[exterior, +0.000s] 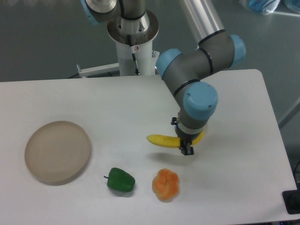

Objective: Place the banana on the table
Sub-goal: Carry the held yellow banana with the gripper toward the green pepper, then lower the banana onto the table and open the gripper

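Observation:
The yellow banana (161,140) lies crosswise at the middle right of the white table (234,187). Its left end sticks out to the left and its right end shows past the wrist. My gripper (186,148) points straight down over the banana's middle, and its dark fingers are shut on the banana. I cannot tell whether the banana rests on the tabletop or hangs just above it.
A round beige plate (57,151) sits at the left. A green pepper (121,180) and an orange lobed fruit (166,184) lie near the front, just below the banana. The arm's base (133,37) stands at the back edge.

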Robot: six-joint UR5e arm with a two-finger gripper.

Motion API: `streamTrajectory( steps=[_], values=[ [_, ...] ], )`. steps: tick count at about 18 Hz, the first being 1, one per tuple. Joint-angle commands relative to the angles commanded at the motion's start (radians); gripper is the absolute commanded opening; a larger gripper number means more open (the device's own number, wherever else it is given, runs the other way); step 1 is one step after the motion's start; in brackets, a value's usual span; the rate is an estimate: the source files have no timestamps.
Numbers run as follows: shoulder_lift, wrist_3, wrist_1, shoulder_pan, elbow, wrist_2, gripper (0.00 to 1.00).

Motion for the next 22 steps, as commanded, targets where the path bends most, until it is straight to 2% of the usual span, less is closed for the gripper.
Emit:
streamTrajectory(
  steps=[7,13,17,20,22],
  values=[
    [-0.026,0.015,0.020,-0.021,-0.063,0.000,0.00],
    [-0.031,0.012,0.020,-0.025,-0.087,-0.009,0.00],
    [-0.037,0.011,0.071,-0.023,-0.106,-0.034,0.01],
    [-0.045,0.012,0.074,-0.022,-0.104,-0.043,0.12],
    [-0.049,0.012,0.074,-0.022,-0.101,-0.044,0.26]
  ],
)
